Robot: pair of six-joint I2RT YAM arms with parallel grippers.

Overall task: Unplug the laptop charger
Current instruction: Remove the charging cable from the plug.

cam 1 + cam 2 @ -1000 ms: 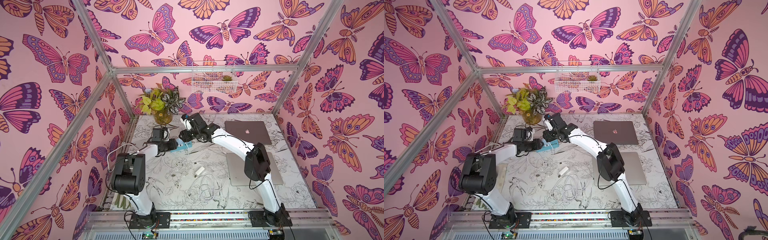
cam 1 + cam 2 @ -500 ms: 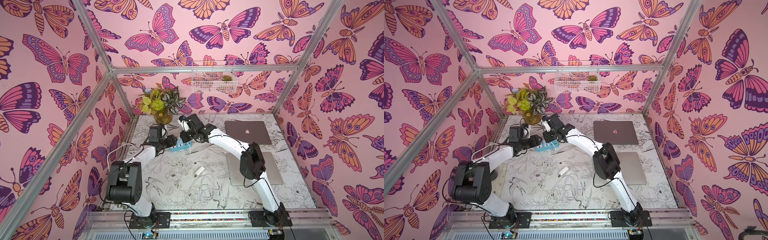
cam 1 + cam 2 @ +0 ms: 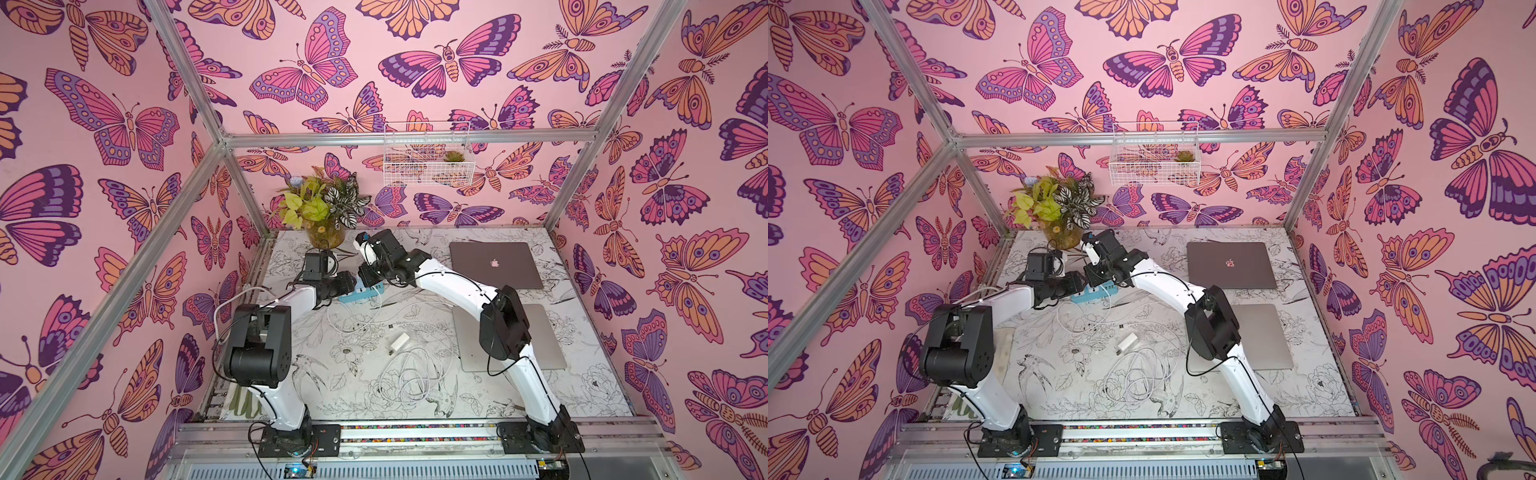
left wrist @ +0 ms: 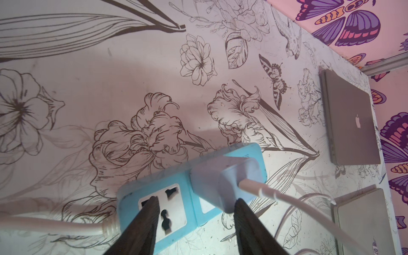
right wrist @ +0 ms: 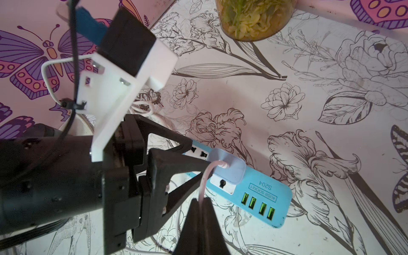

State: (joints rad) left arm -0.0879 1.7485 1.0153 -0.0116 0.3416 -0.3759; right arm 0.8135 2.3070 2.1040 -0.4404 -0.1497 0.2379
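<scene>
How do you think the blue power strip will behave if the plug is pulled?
It looks like light plastic, so the blue power strip would probably lift with the plug unless the left gripper pins it. Flat and long, it probably won't roll.

Two laptops are lying on the table (image 3: 332, 399): one dark grey laptop (image 3: 496, 264) and one silver laptop (image 3: 544, 336). One blue power strip (image 5: 280, 198) is sitting there, showing four green USB ports (image 5: 251, 202). One white charger (image 4: 223, 183) is sitting plugged into it, trailing one charger cable (image 5: 203, 181). One loose charger brick (image 3: 400, 341) is lying beside one coiled cord (image 3: 409, 376). One potted plant (image 3: 326, 232) is standing in the far corner. One wire basket (image 3: 428, 166) is hanging on the wall, holding one small succulent (image 3: 453, 156). Two robot arms are reaching in: one left arm (image 3: 291, 301) and one right arm (image 3: 453, 286).
</scene>
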